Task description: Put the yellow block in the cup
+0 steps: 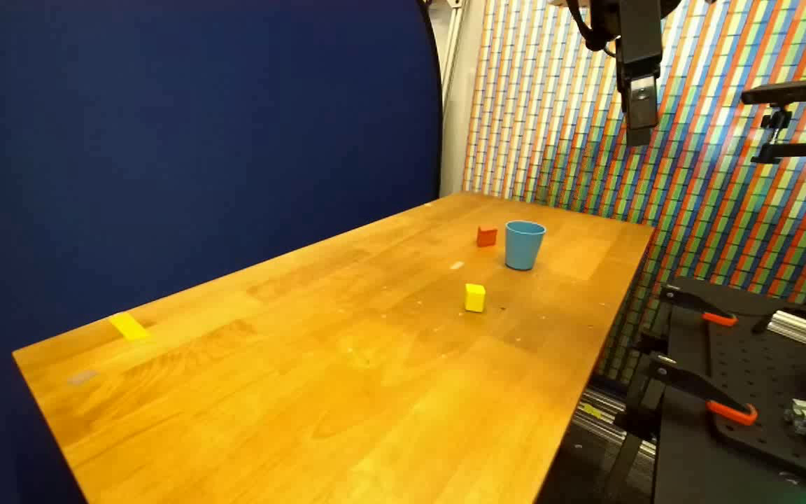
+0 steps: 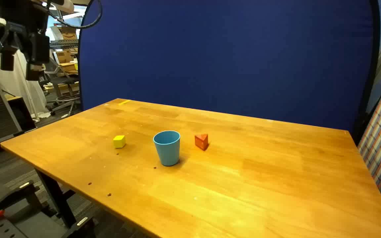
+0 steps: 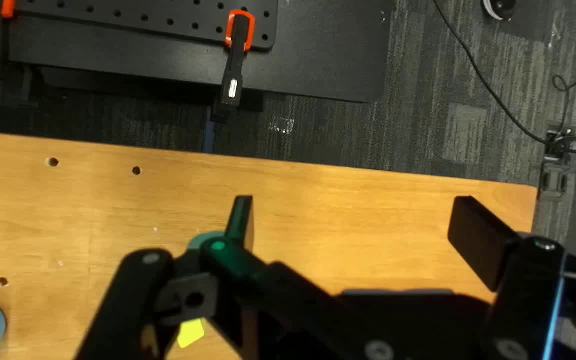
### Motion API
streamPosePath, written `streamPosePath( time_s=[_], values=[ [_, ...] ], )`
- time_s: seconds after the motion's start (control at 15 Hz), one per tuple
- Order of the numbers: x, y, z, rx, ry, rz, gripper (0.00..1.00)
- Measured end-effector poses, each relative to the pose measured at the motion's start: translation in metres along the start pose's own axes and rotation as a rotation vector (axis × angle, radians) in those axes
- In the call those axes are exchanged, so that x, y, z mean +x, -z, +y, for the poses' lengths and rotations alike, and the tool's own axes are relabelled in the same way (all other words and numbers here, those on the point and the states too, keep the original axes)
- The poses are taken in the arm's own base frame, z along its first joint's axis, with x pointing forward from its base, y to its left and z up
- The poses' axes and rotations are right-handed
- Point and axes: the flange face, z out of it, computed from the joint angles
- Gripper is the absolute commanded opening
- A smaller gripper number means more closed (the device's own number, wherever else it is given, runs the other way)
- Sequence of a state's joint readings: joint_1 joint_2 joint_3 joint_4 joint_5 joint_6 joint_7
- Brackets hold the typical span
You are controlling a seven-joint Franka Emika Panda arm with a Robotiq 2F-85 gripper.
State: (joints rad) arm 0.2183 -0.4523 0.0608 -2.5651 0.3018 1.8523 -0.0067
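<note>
The gripper [image 2: 20, 67] is noted well above the table [image 2: 260, 185], jaws spread wide, nothing seen between them. The yellow block [image 2: 119, 141] is found on the table, outside the cup [image 2: 167, 150] and apart from it. Key relation: in the wrist view the block is shown outside the jaw gap, low and to the left, partly masked by the gripper; the cup is seen farther out on that same side. The block is judged to lie roughly between gripper and cup, so a shift cupward and a descent are likely needed before any closing. No long axis is offered by the block, a cube; its turn relative to the jaws cannot be told
</note>
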Motion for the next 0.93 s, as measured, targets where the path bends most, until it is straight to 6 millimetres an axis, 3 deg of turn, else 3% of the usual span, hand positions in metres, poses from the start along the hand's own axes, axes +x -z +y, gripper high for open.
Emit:
streamPosePath(
  time_s=[0.67, 0.8, 0.93],
  values=[
    [0.001, 0.001, 0.001, 0.001, -0.004, 0.001, 1.00],
    [0.012, 0.005, 0.007, 0.006, -0.032, 0.025, 1.00],
    [0.038, 0.010, 0.019, 0.013, -0.082, 0.070, 1.00]
  ],
)
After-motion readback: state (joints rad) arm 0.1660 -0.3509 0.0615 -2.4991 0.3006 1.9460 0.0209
